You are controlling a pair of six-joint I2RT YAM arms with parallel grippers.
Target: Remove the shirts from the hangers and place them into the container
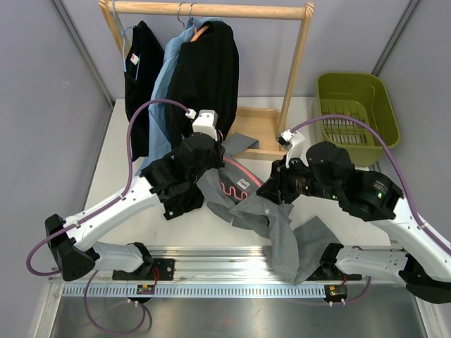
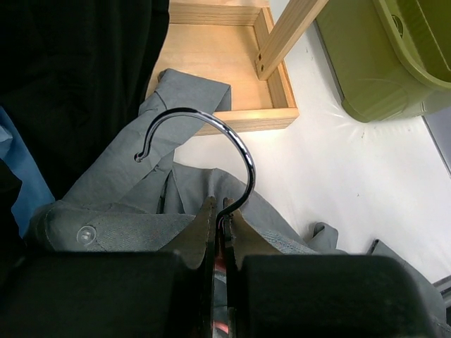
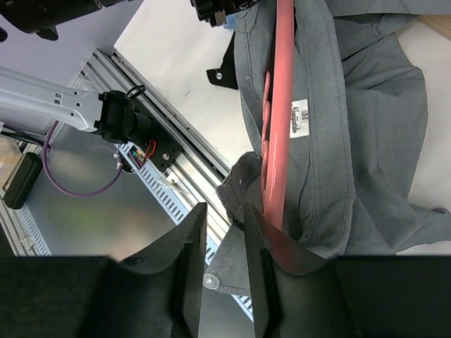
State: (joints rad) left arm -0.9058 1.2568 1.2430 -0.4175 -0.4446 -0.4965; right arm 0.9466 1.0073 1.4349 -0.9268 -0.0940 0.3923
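1. Clearly, the left gripper (image 2: 222,211) has its jaws pressed fully together on the stem of the metal hook (image 2: 211,134). We judge that this anchors the pink hanger (image 1: 236,184) so that cloth can be dragged off it.
2. The right gripper (image 3: 220,236) has its jaws drawn close, though a gap shows between them. An edge of the grey shirt (image 3: 366,105), with a button on it, lies in that gap, just beside the hanger's end. We cannot tell whether the cloth is pinched yet. We read this as a grasp near the shirt's shoulder, meant to pull against the held hook.
3. The grey shirt hangs crumpled above the table (image 1: 204,231) between the two arms, with the hanger inside it. One end reaches over the metal track (image 1: 232,289) at the near edge, and another part rests on the wooden tray (image 1: 257,127).
4. The container (image 1: 352,88) sits at the far right, well apart from the shirt. We see no shirt in it, so we judge the task is at its start.
5. Two black shirts (image 1: 208,77) and a blue shirt (image 1: 163,98) hang from the rail (image 1: 211,9) at the back left, waiting their turn.
6. The table is white and smooth, and plain grey walls (image 1: 42,84) close it in.
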